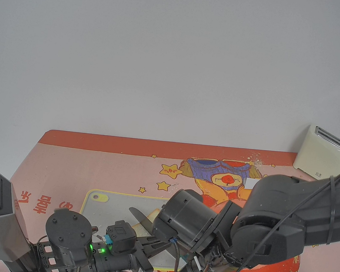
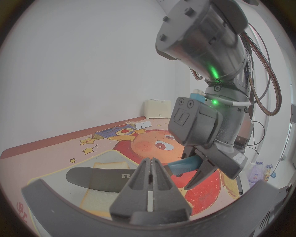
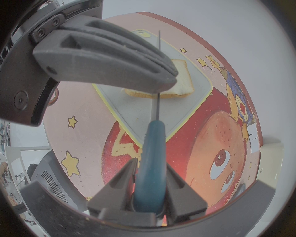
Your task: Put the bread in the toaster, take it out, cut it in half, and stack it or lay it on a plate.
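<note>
Knife [image 3: 150, 148] is being gripped by the handle in the right gripper [image 3: 150, 166], with the blade being pointed leftward across the bread's [image 3: 182, 83] middle. Left gripper [image 2: 151, 163], fingers pinched together on nothing, is being held at the slice's near edge.

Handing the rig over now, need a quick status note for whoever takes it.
Right tool shut on the knife by its blue handle, blade over the bread, contact unclear.
Left tool shut, empty, by the bread's near edge.
Bread looks uncut on the cutting board; toaster at the table's far right.
Done: bread is out of the toaster.
Left: halve it, plate it.
</note>
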